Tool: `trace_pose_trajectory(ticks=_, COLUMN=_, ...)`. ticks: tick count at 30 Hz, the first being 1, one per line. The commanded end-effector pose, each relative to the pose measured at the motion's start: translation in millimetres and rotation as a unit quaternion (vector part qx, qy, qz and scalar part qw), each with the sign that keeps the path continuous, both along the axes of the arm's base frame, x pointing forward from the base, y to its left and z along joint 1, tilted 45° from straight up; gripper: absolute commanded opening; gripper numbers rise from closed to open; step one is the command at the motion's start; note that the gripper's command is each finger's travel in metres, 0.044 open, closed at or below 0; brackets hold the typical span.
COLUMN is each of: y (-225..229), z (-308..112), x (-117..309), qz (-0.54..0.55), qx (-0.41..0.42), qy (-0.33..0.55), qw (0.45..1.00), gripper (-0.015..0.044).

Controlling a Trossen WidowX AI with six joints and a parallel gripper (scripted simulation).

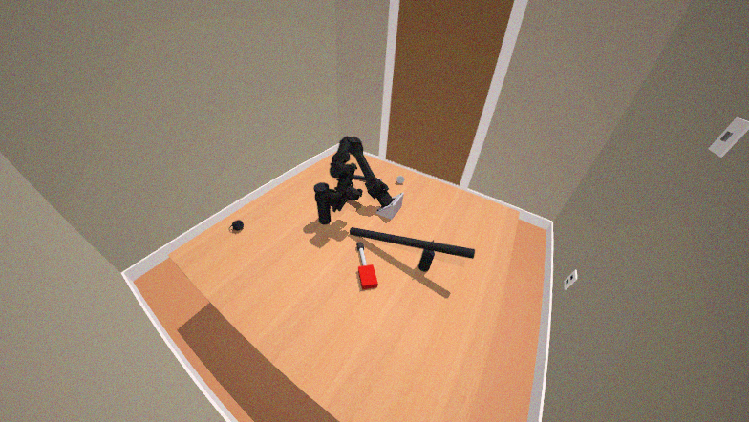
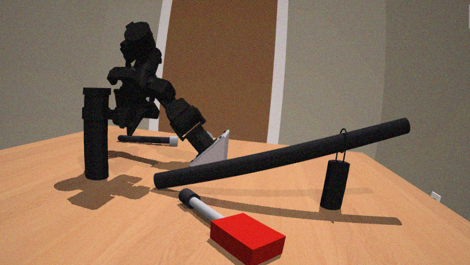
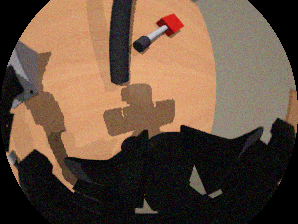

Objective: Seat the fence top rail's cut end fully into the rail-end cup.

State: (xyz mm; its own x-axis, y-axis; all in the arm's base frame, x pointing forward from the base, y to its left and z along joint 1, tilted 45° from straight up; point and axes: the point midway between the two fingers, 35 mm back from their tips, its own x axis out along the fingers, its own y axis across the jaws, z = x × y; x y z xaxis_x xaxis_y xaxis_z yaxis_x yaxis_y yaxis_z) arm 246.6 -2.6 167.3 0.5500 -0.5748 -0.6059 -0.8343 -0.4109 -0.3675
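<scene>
The black rail (image 1: 398, 240) (image 2: 276, 161) (image 3: 120, 45) slopes through the wire loop (image 2: 343, 131) on the small post (image 1: 426, 260) (image 2: 334, 184). Its low end is just above the table and apart from the big post (image 1: 323, 209) (image 2: 96, 148). The brace band (image 2: 95, 113) sits high, below the post cap (image 2: 96, 91). The rail-end cup (image 2: 118, 118) juts from the band toward the arm. My gripper (image 1: 341, 200) (image 2: 126, 120) (image 3: 164, 131) is beside the post, apart from the rail, and appears shut on the cup; black on black hides the exact contact.
A red-headed mallet (image 1: 368, 276) (image 2: 246, 230) (image 3: 171, 24) lies on the table near the rail's low end. A dark rod with a pale end (image 2: 148, 139) lies behind the post. The pale wedge (image 1: 392, 206) (image 2: 213, 153) stands behind the rail. A small black piece (image 1: 237, 225) lies left.
</scene>
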Motion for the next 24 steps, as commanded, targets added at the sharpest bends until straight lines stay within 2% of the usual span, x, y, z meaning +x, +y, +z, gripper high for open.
trace_pose_trajectory(ticks=1, y=0, z=0, x=0, qz=0.0, qx=0.0, qy=0.0, qw=1.0, gripper=0.0131)
trace_pose_trajectory(ticks=13, y=18, z=-1, x=0, qz=0.001, qx=0.003, qy=0.004, qw=1.0, gripper=0.044)
trace_pose_trajectory(ticks=24, y=55, z=-1, x=-4, qz=0.005, qx=0.002, qy=0.003, qw=1.0, gripper=0.044)
